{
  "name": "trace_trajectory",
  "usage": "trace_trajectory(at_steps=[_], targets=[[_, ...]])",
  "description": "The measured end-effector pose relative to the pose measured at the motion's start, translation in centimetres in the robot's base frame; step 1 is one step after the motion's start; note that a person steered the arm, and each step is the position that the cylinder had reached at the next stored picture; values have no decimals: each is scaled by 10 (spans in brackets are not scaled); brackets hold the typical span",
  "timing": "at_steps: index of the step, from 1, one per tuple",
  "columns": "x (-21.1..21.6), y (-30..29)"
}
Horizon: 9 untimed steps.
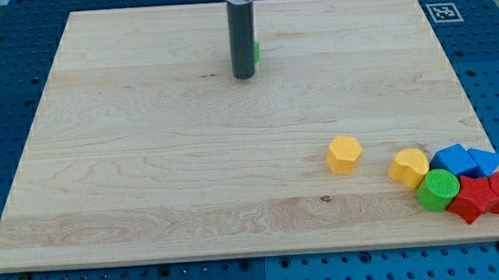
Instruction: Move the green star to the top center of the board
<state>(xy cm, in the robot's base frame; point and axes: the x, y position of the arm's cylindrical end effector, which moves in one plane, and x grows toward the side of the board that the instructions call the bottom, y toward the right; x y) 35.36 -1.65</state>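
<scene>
**Star nearly home at top ctr**

Pushing's all you've got: no jaws here, just a rod, and my tip (244,74) rests on the board (147,164). The green star (255,50) peeks out just behind the rod, to its right, apparently touching; mostly hidden. It's prob light, rigid, slides easily, may spin off its points, so press w/ the tip on a flat flank, not a point. Other blocks sit well away, toward the view's bottom right.

On the board (147,164) lay 2 yellow blocks (344,154), 2 blue blocks (455,159), 2 red blocks (472,199), 1 green cylinder (438,189) and 1 mostly hidden green block (255,50).
</scene>
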Motion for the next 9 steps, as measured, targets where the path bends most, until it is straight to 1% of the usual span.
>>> trace_trajectory(at_steps=[1, 2, 3, 4, 5, 6, 7, 9], targets=[[-34, -8], [-49, -8], [-29, -5], [-23, 22], [-27, 41], [-50, 41], [-78, 35], [-87, -6]])
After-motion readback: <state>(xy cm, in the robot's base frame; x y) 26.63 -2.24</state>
